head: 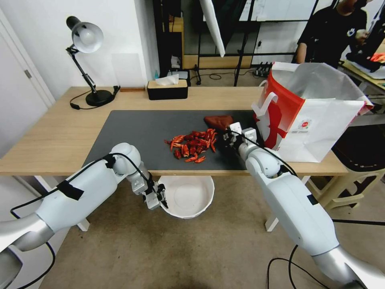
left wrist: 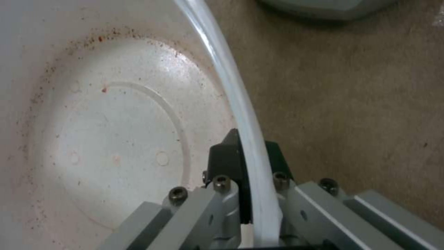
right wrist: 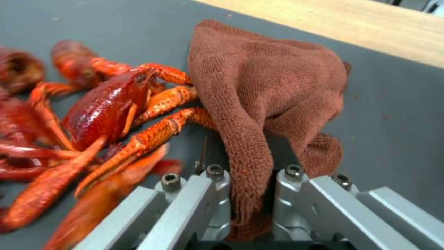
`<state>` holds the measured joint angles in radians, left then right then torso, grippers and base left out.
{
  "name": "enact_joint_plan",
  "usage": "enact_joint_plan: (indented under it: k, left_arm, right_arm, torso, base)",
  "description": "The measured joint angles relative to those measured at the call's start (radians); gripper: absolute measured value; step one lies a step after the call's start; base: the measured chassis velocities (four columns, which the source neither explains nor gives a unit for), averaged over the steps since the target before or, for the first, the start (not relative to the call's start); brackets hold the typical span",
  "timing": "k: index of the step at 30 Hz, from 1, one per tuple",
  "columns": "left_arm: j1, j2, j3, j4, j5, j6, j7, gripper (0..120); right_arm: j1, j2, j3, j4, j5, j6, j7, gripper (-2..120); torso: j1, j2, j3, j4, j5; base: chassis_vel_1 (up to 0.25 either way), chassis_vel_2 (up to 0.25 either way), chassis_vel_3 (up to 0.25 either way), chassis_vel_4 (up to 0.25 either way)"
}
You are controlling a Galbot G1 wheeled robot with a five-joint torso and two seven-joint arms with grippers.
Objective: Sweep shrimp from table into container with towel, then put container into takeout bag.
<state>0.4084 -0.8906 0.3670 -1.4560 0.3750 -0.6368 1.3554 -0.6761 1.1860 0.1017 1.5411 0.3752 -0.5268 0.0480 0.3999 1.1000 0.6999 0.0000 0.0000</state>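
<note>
the left pincer [left wrist: 249, 194] clamps the container [head: 187, 195] rim below the table [head: 52, 136] edge to catch shrimp [head: 192, 145], while the right pincer [right wrist: 245, 194], clamped on the towel [right wrist: 268, 90], stands beside them to push.

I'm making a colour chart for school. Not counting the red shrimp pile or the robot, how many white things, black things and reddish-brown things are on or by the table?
White: 2, container and takeout bag
Black: 2, tissue box and desk lamp
Reddish-brown: 1, towel
Total: 5
</note>
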Motion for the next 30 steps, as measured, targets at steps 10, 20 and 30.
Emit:
enact_joint_plan:
  k: [10,20,30]
  left_arm:
    - [-0.008,-0.005,-0.004,0.009,-0.005,-0.001,-0.005,0]
    - [-0.018,-0.01,-0.006,0.02,-0.012,-0.001,-0.01,0]
    - [-0.02,-0.011,-0.008,0.026,-0.018,0.002,-0.011,0]
  right_arm:
    - [-0.055,-0.052,-0.044,0.101,0.025,-0.032,-0.054,4]
    - [-0.162,-0.077,-0.061,0.222,0.019,-0.044,-0.051,4]
    - [-0.252,-0.084,-0.035,0.305,0.0,-0.044,-0.045,4]
  torso:
    - [0.0,0.0,0.0,-0.0002,0.0]
    - [0.0,0.0,0.0,-0.0001,-0.0001]
    - [0.0,0.0,0.0,0.0002,0.0]
  base:
    - [0.0,0.0,0.0,0.0]
    - [0.0,0.0,0.0,0.0]
    - [0.0,0.0,0.0,0.0]
